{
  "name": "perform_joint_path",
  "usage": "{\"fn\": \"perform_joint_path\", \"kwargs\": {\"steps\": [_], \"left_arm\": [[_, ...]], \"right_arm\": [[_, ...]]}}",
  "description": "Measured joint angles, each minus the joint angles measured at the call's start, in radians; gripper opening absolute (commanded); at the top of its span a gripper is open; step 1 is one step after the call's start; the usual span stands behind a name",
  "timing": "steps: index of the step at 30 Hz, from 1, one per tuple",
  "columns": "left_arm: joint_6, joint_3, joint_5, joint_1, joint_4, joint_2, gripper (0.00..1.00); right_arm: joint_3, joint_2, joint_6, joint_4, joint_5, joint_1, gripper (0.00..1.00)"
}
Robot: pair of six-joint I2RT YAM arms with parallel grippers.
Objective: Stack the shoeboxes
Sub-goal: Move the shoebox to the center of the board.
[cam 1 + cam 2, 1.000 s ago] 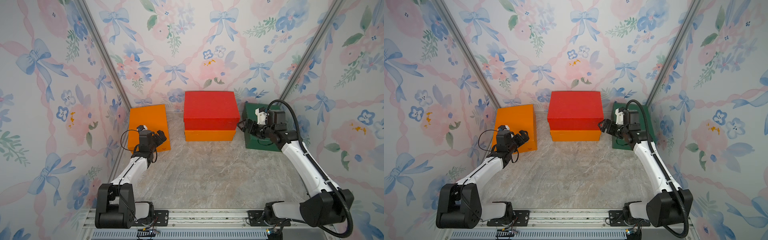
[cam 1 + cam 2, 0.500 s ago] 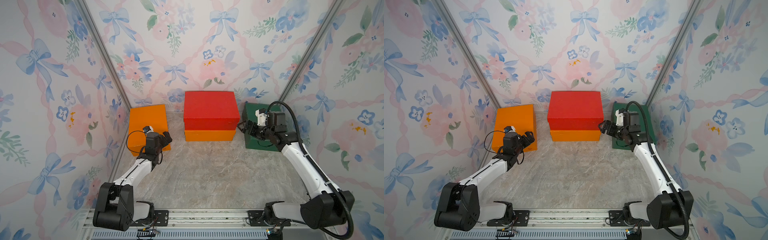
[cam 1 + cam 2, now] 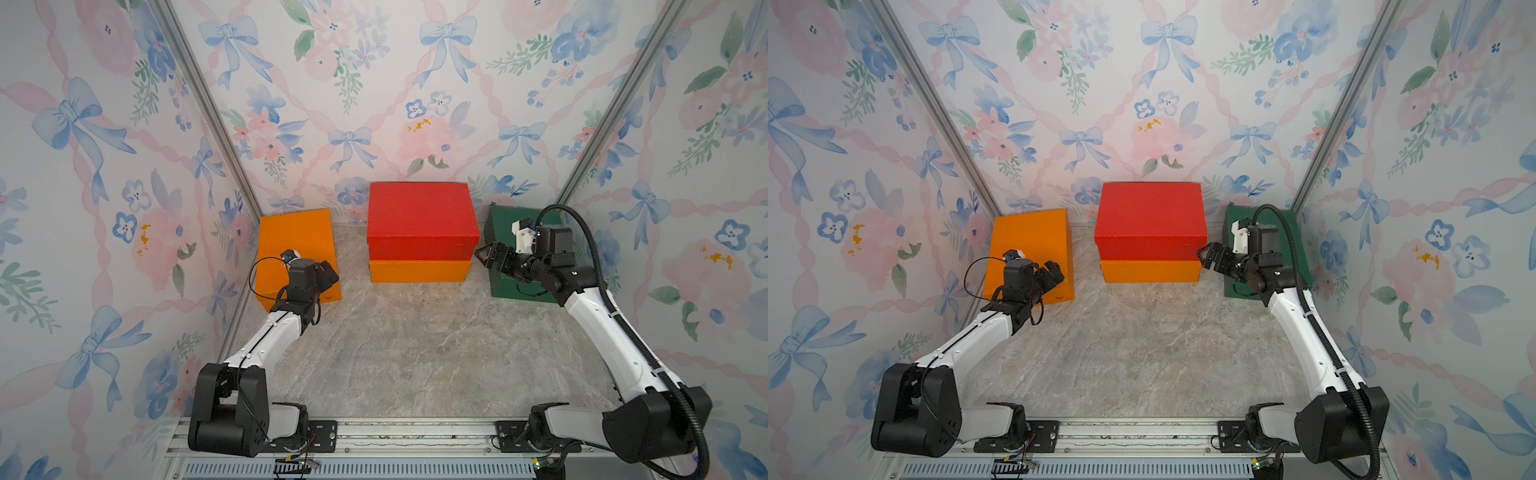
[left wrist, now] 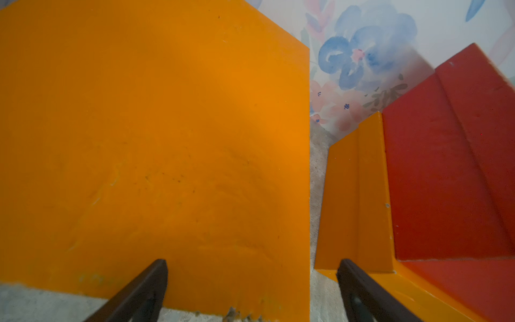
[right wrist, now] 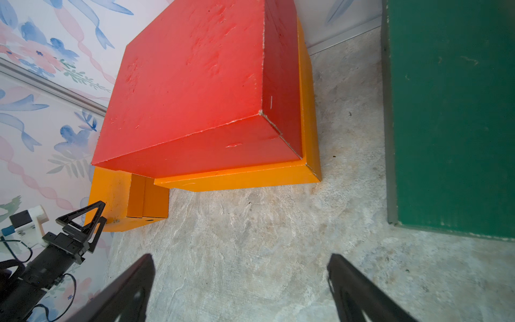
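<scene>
Marble table (image 3: pixel 415 345): red box (image 3: pixel 419 216) on base orange box (image 3: pixel 419 271). Loose orange box (image 3: pixel 293 237) left of red box, green box (image 3: pixel 500 222) right. Spread wide and empty: left gripper (image 3: pixel 328 271), right gripper (image 3: pixel 487 254). Next likely: grab loose orange box.

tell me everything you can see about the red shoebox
The red shoebox is a large rectangular lidded cardboard box in matte red paint, scuffed on top, with whitish chipped edges in the right wrist view. It lies flat and closed on the orange shoebox beneath, slightly offset, by the floral back wall. Only that box is seen touching it.
</scene>
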Motion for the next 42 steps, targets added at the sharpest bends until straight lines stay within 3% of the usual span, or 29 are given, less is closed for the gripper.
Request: {"fn": "perform_joint_path", "kwargs": {"steps": [11, 21, 33, 42], "left_arm": [[0.030, 0.033, -0.050, 0.004, -0.001, 0.053, 0.98], [0.032, -0.005, -0.088, -0.046, 0.056, 0.045, 0.98], [0.016, -0.054, -0.076, -0.093, 0.064, -0.015, 0.98], [0.009, -0.022, -0.008, -0.095, -0.048, -0.025, 0.98]], "right_arm": [[0.000, -0.009, 0.000, -0.002, 0.000, 0.000, 0.97], [-0.005, -0.038, 0.000, -0.001, 0.000, 0.000, 0.97], [-0.043, -0.064, 0.000, -0.006, 0.000, -0.002, 0.97], [-0.059, -0.095, 0.000, -0.008, -0.001, -0.018, 0.97]]}}
